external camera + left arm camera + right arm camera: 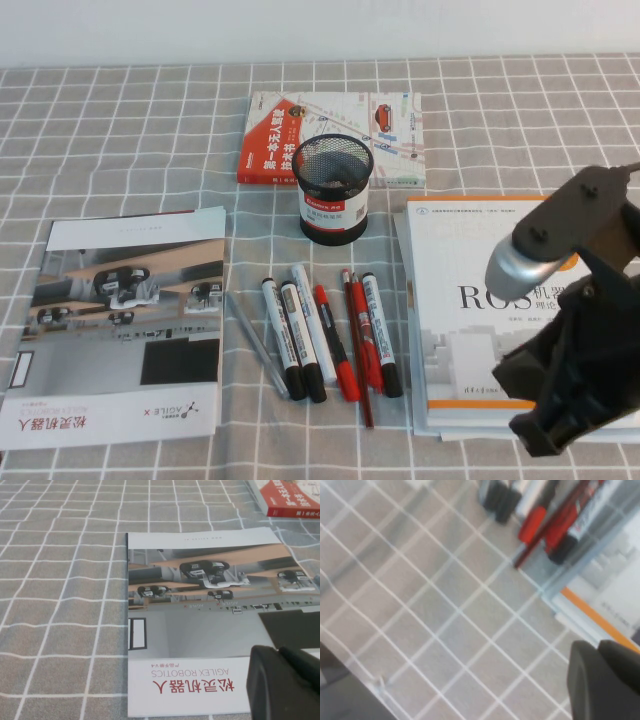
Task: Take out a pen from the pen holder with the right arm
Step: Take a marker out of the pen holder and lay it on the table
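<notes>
Right gripper (603, 681) near book (462, 300); left gripper (286, 686) before brochure (200, 630); pens (320, 335) before holder (334, 190)

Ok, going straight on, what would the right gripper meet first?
The right gripper would probably meet the checked cloth beside the pens and ROS book; depth unclear. Left gripper hangs in front of the brochure.
</notes>
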### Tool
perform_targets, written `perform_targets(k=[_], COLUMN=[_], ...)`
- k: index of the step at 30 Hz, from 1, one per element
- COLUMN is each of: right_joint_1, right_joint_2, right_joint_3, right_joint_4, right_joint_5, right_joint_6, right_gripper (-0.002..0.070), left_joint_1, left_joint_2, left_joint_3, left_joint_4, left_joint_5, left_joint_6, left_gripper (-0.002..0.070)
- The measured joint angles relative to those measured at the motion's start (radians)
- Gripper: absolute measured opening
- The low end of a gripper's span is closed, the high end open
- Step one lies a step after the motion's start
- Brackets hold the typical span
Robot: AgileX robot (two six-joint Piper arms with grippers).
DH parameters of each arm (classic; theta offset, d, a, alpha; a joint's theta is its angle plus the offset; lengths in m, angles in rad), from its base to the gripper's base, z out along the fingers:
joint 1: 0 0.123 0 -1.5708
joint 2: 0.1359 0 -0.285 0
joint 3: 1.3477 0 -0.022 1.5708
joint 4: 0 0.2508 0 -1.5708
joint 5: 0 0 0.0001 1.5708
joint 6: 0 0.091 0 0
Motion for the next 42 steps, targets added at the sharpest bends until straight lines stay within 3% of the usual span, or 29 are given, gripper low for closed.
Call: perform_targets(k=[9, 20, 24, 29, 36, 42], right_joint_1=[-0.033, -0.493, -0.614, -0.71, -0.719, -0.72], right_joint_2=[-0.039, -0.453, -0.619, -0.812, -1.029, -1.127], right_joint_3=[0.06, 0.644, 0.831, 0.973, 1.045, 1.046], right_joint_4=[-0.084, 0.046, 0.079, 0.087, 0.063, 0.047], right_joint_5=[-0.064, -0.691, -0.788, -0.823, -0.826, -0.689], right_joint_6=[-0.001, -0.001, -0.001, -0.001, -0.001, -0.001], right_gripper=[-0.0012, -0.0012, -0.0012, -0.0012, -0.0012, -0.0012], left_joint_1=[0.0, 0.0, 0.0, 0.0, 0.0, 0.0], left_joint_2=[0.0, 0.0, 0.0, 0.0, 0.0, 0.0], left_joint_3=[0.0, 0.0, 0.0, 0.0, 0.0, 0.0], left_joint_4=[0.0, 0.0, 0.0, 0.0, 0.0, 0.0], left_joint_5=[0.0, 0.0, 0.0, 0.0, 0.0, 0.0], left_joint_6=[0.0, 0.0, 0.0, 0.0, 0.0, 0.0], left_gripper=[-0.0003, -0.0003, -0.0003, -0.0003, -0.0003, -0.0003])
